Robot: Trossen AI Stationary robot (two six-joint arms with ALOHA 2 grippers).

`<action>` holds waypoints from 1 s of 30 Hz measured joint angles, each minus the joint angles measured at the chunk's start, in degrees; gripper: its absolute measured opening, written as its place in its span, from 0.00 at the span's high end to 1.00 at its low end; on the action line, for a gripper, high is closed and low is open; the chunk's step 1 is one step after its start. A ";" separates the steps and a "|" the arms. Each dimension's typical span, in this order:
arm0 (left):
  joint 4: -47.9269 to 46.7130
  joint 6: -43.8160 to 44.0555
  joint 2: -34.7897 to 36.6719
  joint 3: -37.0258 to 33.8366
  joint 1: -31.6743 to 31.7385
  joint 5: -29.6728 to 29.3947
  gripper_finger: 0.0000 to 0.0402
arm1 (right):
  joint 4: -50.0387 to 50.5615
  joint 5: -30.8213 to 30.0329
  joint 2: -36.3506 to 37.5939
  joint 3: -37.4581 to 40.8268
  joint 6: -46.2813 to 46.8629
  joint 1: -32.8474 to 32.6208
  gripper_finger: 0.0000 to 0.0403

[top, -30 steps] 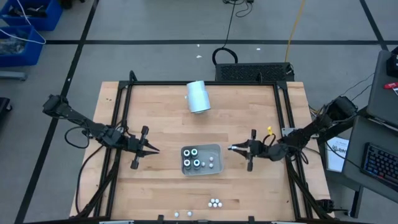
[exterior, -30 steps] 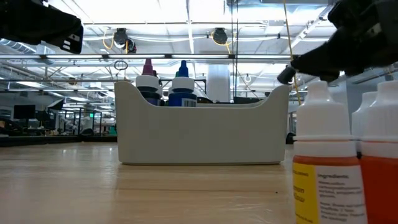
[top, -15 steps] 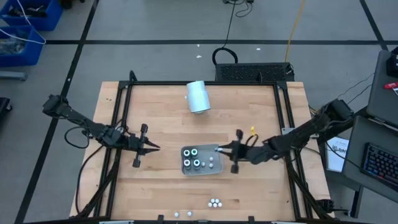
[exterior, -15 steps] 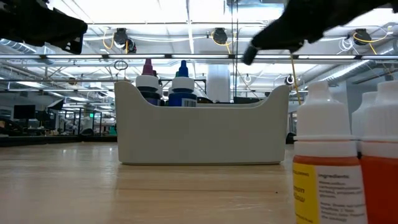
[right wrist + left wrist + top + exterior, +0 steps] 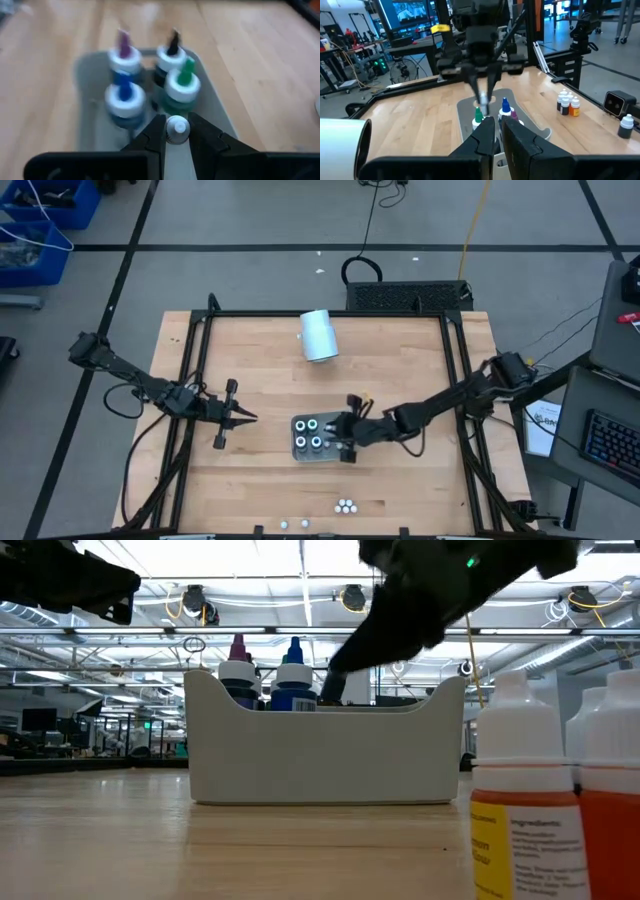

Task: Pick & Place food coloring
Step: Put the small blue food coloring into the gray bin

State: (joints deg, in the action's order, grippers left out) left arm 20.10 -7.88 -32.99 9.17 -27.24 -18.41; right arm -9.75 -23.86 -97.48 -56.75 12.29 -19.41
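Note:
The grey tray (image 5: 330,456) sits mid-table and holds several food coloring bottles (image 5: 308,433), which stand upright with dark bodies and ringed tops. In the right wrist view their tips are purple, black, green and blue (image 5: 177,85). My right gripper (image 5: 338,428) reaches in over the tray's right half, shut on a small white-capped bottle. In the low view its fingers (image 5: 335,685) dip behind the tray wall (image 5: 320,755). My left gripper (image 5: 243,418) waits slightly open, left of the tray. More small bottles (image 5: 345,505) stand near the table's near edge. My right gripper pinches a small bottle between its two fingers; the bottle's white cap (image 5: 177,127) shows right between the fingertips. The fingers (image 5: 482,97) slant down from the table's right side. The tray wall hides whether the bottle stands on the tray floor.
A pale-blue cylinder (image 5: 319,335) lies near the far edge. Two lone white-capped bottles (image 5: 283,523) stand at the near edge. Orange and yellow bottles (image 5: 520,790) stand close to the low camera. A black frame (image 5: 200,380) borders the tabletop on its left, right and far sides.
My right gripper has travelled toward the table's left, from right of the tray to over the tray's right half. It has also come down, until its fingertips sit behind the tray wall. The left arm has kept still.

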 joint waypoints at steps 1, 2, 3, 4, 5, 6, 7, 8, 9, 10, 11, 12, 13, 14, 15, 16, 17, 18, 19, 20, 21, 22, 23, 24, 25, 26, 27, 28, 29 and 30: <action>0.00 -0.02 0.00 0.00 0.00 0.00 0.90 | 0.25 -0.01 -0.73 -0.18 0.67 0.41 0.88; 0.00 -0.02 0.00 0.00 0.00 0.00 0.90 | 0.30 0.01 -1.29 -0.22 1.15 0.73 0.88; -0.01 -0.02 0.00 0.00 0.00 0.00 0.90 | 0.63 0.07 -1.80 -0.22 1.65 0.98 0.88; 0.00 -0.02 0.00 0.00 0.00 0.00 0.90 | 0.75 0.25 -2.24 -0.22 2.18 1.19 0.88; -0.01 -0.02 0.00 0.00 0.00 0.00 0.90 | 0.75 0.48 -2.74 -0.22 2.70 1.43 0.88; -0.02 -0.02 0.00 0.00 0.00 0.00 0.90 | 0.83 1.21 -3.17 -0.22 3.23 1.71 0.88; -0.02 -0.02 0.00 0.00 0.00 0.00 0.90 | 1.06 1.83 -3.55 -0.22 3.65 1.98 0.88; -0.02 -0.02 0.00 0.00 0.00 0.00 0.90 | 1.18 2.19 -3.87 -0.22 3.97 2.22 0.88; -0.02 -0.02 0.00 0.00 0.00 0.00 0.90 | 1.13 2.92 -4.14 -0.22 4.20 2.48 0.88; -0.04 0.02 0.00 0.00 0.00 0.00 0.90 | 0.94 3.10 -4.38 -0.22 4.27 2.67 0.88; -0.04 0.04 0.00 0.00 0.00 0.00 0.90 | 0.91 3.13 -4.51 -0.22 4.45 2.82 0.88; -0.04 0.04 0.00 0.00 0.00 0.00 0.90 | 0.95 3.21 -4.61 -0.22 4.69 2.99 0.88; -0.04 0.04 0.00 0.00 0.00 0.00 0.90 | 0.95 3.65 -4.65 -0.22 4.99 3.24 0.88; -0.04 0.04 0.00 0.00 0.00 0.00 0.90 | 0.93 4.65 -4.64 -0.22 5.14 3.48 0.88; -0.03 0.04 0.00 0.00 0.00 0.00 0.90 | 0.87 5.19 -4.63 -0.22 5.40 3.66 0.88; -0.01 0.04 0.00 0.00 0.00 0.00 0.90 | 0.87 5.91 -4.63 -0.22 5.72 3.84 0.88; 0.08 0.05 0.00 0.00 0.00 0.02 0.90 | 0.92 6.08 -4.63 -0.22 6.00 3.96 0.88; 0.18 0.07 0.00 0.00 0.00 0.00 0.90 | 1.02 6.05 -4.63 -0.22 6.28 4.03 0.88; 0.34 0.05 0.00 0.00 0.00 0.00 0.90 | 1.02 6.01 -4.63 -0.22 6.42 4.03 0.88; 0.56 -0.01 0.00 0.00 0.00 0.02 0.90 | 1.04 6.05 -4.63 -0.22 6.56 4.01 0.88; 0.74 -0.37 0.00 0.00 0.00 0.00 0.90 | 1.04 6.05 -4.63 -0.22 6.57 3.99 0.88; 0.80 -0.62 0.00 0.00 0.00 0.02 0.90 | 1.04 6.08 -4.63 -0.22 6.59 3.97 0.88; 0.81 -0.63 0.00 0.00 0.00 0.02 0.90 | 1.05 6.11 -4.66 -0.22 6.59 3.97 0.88; 0.81 -0.66 0.00 0.00 0.00 0.02 0.90 | 1.06 6.10 -4.75 -0.22 6.59 3.96 0.88; 0.81 -0.68 0.00 0.00 0.00 0.02 0.90 | 1.13 6.10 -4.81 -0.22 6.60 3.97 0.88; 0.81 -0.68 0.00 0.00 0.00 0.02 0.90 | 1.36 6.10 -4.87 -0.22 6.59 3.97 0.88; 0.81 -0.70 0.00 0.00 0.00 0.02 0.90 | 1.42 6.10 -4.89 -0.22 6.59 3.97 0.88; 0.81 -0.75 0.00 0.00 0.00 0.02 0.90 | 1.43 6.10 -4.89 -0.22 6.58 3.97 0.88; 0.81 -0.84 0.00 0.00 0.00 0.02 0.90 | 1.61 6.10 -4.89 -0.22 6.54 4.09 0.88; 0.81 -0.85 0.00 0.00 0.00 0.02 0.90 | 2.00 6.14 -4.89 -0.22 6.32 4.28 0.88</action>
State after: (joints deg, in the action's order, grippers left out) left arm 20.91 -8.73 -32.99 9.17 -27.24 -18.39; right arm -7.75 -17.71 -102.37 -56.97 18.61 -15.13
